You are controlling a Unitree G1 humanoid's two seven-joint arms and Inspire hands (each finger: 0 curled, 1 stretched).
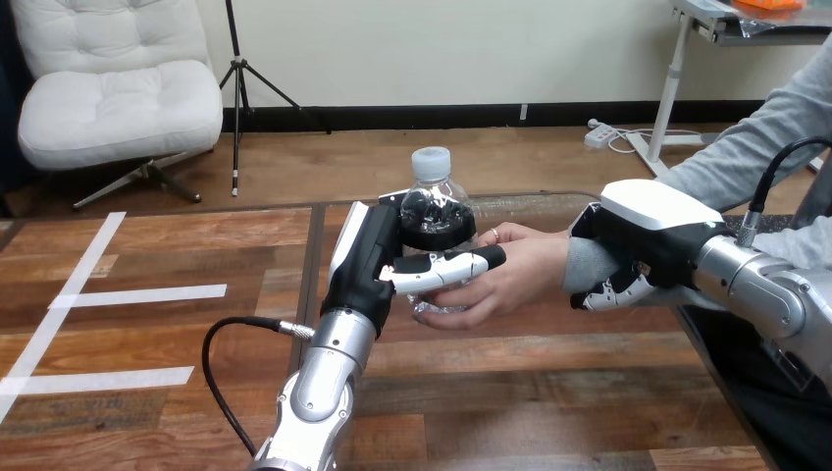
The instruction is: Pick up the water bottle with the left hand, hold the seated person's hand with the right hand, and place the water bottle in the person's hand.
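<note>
The bottle (433, 196) stands upright over the middle of the tabletop (549, 392). Its long axis runs vertical and its pale cap (431, 162) points straight up. It is clear plastic. I cannot tell whether its base clears the wood.

The left robot hand (371, 257) grips the bottle from the view's left. Its fingers (437, 224) are curled tight round the upper body just under the neck, and its thumb (446, 265) lies across the front of the lower body, pointing to the view's right. The palm is pressed to the bottle's side with the white back shell turned outward. The silver left forearm (319, 392) rises from the bottom edge.

The person's hand (520, 270) comes in from the view's right and cups the bottle's lower part from that side. Its fingers wrap across the front of the bottle, just below the robot thumb, whose tip touches them. So the left robot hand and the person's hand are both on the bottle.

The right robot hand (648, 231) sits over the person's wrist at the cuff of the grey sleeve (587, 263). Its white shell is on top and its fingers (610, 290) curl under the wrist, closing round it. It is apart from the bottle.
</note>
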